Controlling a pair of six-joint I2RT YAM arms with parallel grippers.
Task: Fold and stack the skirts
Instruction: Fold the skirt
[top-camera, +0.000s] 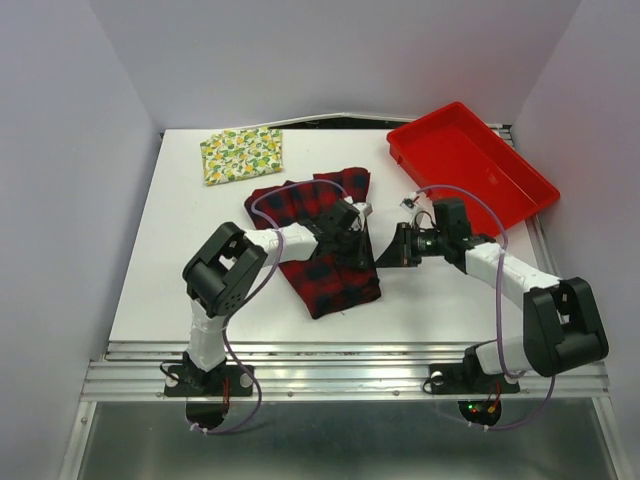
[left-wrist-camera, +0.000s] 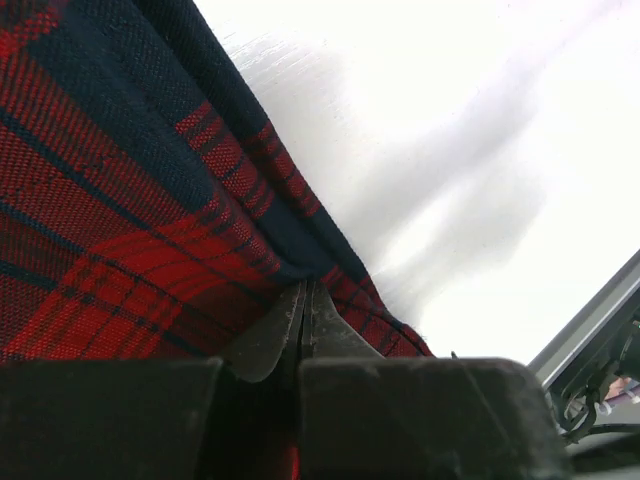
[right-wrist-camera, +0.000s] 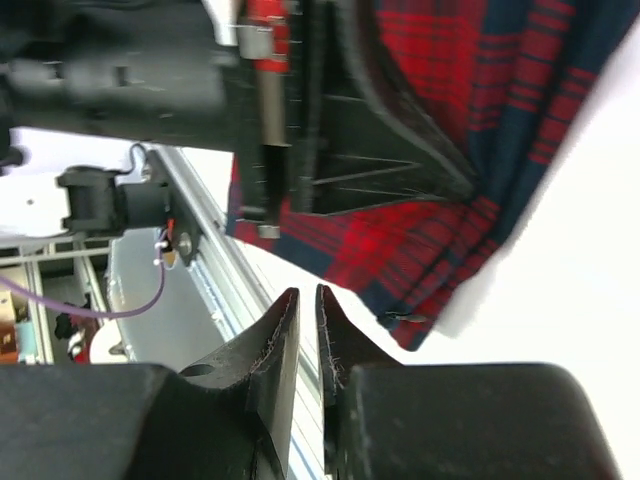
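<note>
White surface (top-camera: 180, 290): a rigid red plastic tray (top-camera: 470, 160) sits at its far right corner. The pleated red-and-black plaid skirt (top-camera: 330, 280) lies mid-surface, partly folded. The folded cream lemon-print skirt (top-camera: 242, 154) lies near the far left corner, probably the stack's base. The left pincer (left-wrist-camera: 303, 290) clamps the plaid edge, likely for folding; the wrist views confirm the pinch. The right pincer (right-wrist-camera: 302, 295) is narrowly parted and empty.

Plaid skirt (top-camera: 322, 262) lies mid-desk (top-camera: 170, 260), rumpled. Left gripper (top-camera: 352, 238) is over its right edge, right gripper (top-camera: 392, 250) just beside. Lemon skirt (top-camera: 242, 154) folded far-left, red tray (top-camera: 470, 172) far-right.
</note>
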